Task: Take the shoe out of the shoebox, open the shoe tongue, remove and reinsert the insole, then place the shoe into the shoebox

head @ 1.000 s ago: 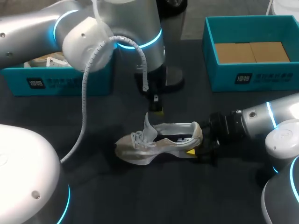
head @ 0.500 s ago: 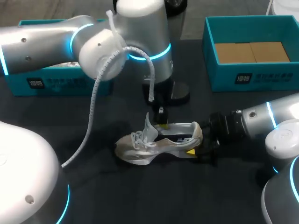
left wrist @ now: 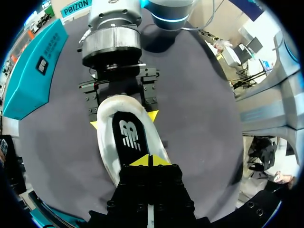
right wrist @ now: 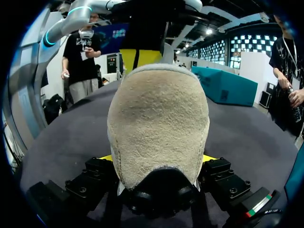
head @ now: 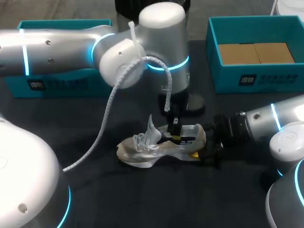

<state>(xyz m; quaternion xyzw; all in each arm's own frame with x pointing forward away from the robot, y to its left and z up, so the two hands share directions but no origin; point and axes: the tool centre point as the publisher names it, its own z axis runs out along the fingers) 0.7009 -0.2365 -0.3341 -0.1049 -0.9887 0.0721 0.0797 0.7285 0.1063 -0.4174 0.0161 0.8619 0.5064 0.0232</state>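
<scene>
Low in the middle of the head view frame, on the dark desk [head: 142, 199], the shoe [head: 142, 151] lies on its sole, toe toward the left and tongue [head: 152, 127] standing up. My right gripper [head: 203, 151] comes in from the right and clamps the heel, one yellow tip on each side of it. My left gripper [head: 175, 136] hangs straight down into the shoe's opening. In the left wrist view its two yellow tips are pressed together just over the black insole [left wrist: 124, 135], and I cannot tell whether they pinch it. An open shoebox [head: 256, 81] sits at the upper right of the frame with brown card [head: 254, 52] in its bottom. A second shoebox [head: 57, 85] sits at the upper left, largely hidden behind my left arm [head: 57, 47], so I cannot see what is inside it. The white coiled cable [head: 111, 102] drapes from that arm across the desk left of the shoe. In the right wrist view the heel fills the space ahead of the gripper and blocks the rest of the shoe. Since a second ago the left arm has swung rightward and its gripper has dropped from above the shoe's far side into the opening. The shoe and the right gripper have not shifted. I count one shoe, two shoeboxes and two grippers.
</scene>
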